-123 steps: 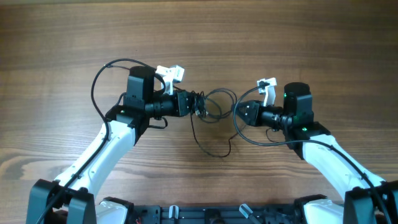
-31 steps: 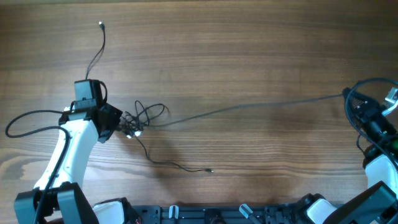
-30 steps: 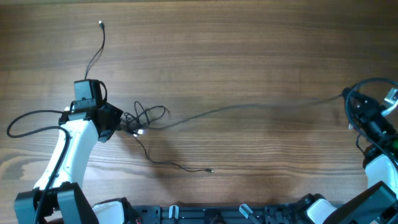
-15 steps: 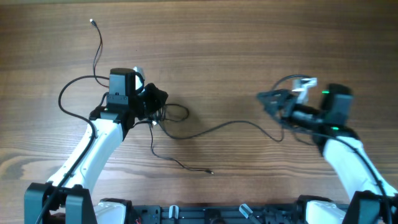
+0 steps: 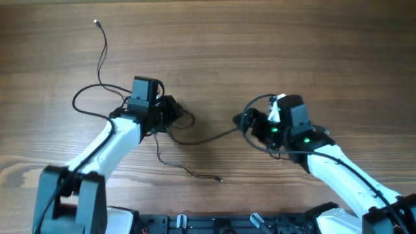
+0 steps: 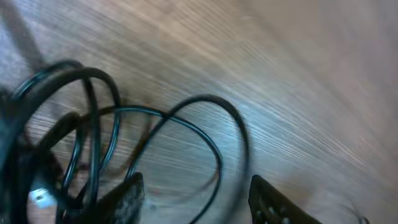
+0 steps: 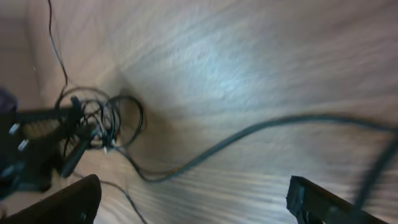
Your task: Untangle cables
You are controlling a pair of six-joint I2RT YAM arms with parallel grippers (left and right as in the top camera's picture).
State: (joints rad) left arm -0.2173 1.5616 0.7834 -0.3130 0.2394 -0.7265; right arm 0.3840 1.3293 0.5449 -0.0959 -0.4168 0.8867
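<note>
1. Closest to the robot's base is the near strand (image 5: 187,171) of the cables (image 7: 93,124). It is one very thin black wire trailing from the knot toward the front of the desk (image 5: 312,45), and it ends in a tiny plug (image 5: 221,180). Neither hand touches it.
2. Next out, left of centre, the knot (image 5: 179,119) is a small bunch of overlapping loops standing up off the desk. The left hand (image 6: 200,200) is right at it. Its fingers (image 6: 127,198) stand apart, with loops between and ahead of them and nothing pinched.
3. Level with that, the long strand (image 5: 211,135) runs from the knot rightward to the right hand (image 7: 196,202). That hand's fingers (image 7: 314,202) are spread wide and empty, and the strand lies on the desk ahead of them. Its end is hidden by the arm's own thicker wiring.
4. Farthest out, the far strand (image 5: 104,45) curves away past the left arm to a second plug (image 5: 95,23) near the far-left of the desk.
5. Handling, as I judge it: the wires look light and limp, yet springy enough to keep their loops. They would likely slide on the wood and slip from a loose pinch. The plugs may snag. Take one strand just outside the knot, not the bunch itself, since a hard pull could tighten it.
6. Count: one knot, three strands leaving it, two plugs in view, two hands. The number of separate cables inside the knot cannot be told.
</note>
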